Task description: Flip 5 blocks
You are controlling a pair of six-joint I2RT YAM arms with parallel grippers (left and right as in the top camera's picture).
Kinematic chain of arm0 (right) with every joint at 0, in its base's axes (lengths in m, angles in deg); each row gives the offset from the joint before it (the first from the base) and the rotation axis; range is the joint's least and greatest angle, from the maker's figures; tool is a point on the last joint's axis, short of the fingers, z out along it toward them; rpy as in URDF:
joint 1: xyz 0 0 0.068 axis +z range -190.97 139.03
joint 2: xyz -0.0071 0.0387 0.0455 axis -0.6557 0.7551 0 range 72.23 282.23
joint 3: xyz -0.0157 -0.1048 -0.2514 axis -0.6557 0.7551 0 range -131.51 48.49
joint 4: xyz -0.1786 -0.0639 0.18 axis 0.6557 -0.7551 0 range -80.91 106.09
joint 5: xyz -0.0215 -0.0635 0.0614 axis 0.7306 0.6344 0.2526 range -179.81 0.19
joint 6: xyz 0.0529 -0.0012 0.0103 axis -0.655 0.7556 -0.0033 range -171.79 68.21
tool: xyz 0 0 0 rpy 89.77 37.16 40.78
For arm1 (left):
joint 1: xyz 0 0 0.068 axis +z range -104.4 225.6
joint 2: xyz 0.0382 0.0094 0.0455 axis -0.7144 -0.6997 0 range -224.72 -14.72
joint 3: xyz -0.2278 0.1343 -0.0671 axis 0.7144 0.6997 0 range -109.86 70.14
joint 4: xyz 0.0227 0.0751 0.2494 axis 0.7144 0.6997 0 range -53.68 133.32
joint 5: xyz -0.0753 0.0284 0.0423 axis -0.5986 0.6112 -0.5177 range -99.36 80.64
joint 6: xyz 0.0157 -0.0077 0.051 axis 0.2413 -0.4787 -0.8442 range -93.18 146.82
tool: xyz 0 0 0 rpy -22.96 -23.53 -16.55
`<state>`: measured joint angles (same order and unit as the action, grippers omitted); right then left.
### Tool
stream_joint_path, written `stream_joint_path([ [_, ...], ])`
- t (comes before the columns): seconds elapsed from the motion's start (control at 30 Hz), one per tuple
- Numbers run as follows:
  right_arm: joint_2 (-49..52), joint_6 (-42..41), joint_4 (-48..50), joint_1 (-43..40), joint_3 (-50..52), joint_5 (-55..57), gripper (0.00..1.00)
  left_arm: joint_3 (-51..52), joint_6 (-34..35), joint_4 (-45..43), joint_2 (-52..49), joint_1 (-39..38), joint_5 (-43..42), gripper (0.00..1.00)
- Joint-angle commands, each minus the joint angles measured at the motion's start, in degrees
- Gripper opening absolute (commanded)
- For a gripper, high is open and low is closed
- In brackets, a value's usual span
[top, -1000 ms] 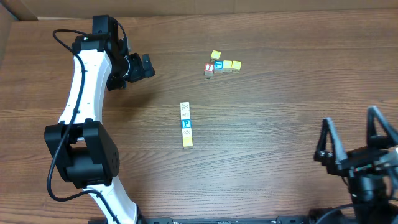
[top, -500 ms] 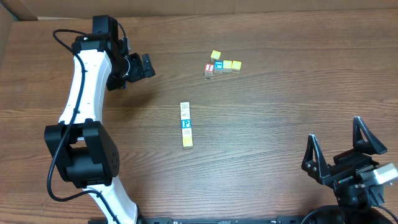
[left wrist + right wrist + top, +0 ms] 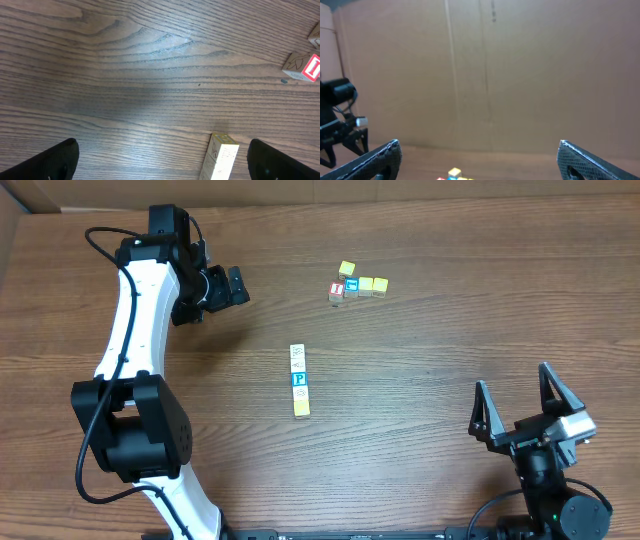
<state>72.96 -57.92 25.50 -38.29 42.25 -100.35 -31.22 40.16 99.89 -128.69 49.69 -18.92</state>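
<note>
Row of 5 blocks amid open table on every side — left gripper and right gripper spread, well clear

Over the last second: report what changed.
The right gripper moved left and downward in the overhead view, open and empty. Nothing was grasped or released. The left gripper, the block row and the block cluster stayed put.

Ten small wooden blocks
</note>
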Motion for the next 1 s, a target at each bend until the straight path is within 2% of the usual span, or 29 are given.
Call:
stream_joint_path([
  [0.0,-0.57,0.39,0.57,0.26,1.7,2.25,1.0,-0.59,-0.02,0.02,-0.13,-0.37,0.37,1.0],
  [0.33,-0.57,0.85,4.48,0.28,5.79,6.73,1.0,-0.59,-0.04,0.02,-0.13,-0.37,0.37,1.0],
  [0.5,-0.57,4.68,7.37,0.33,5.81,6.16,1.0,-0.59,-0.04,0.02,-0.13,-0.37,0.37,1.0],
  [0.7,-0.57,9.42,1.79,0.33,5.81,5.33,1.0,-0.59,-0.04,0.02,-0.13,-0.37,0.39,1.0],
  [0.97,-0.59,10.84,-10.64,0.33,5.81,5.27,1.0,-0.59,-0.04,0.02,-0.13,-0.37,0.37,1.0],
])
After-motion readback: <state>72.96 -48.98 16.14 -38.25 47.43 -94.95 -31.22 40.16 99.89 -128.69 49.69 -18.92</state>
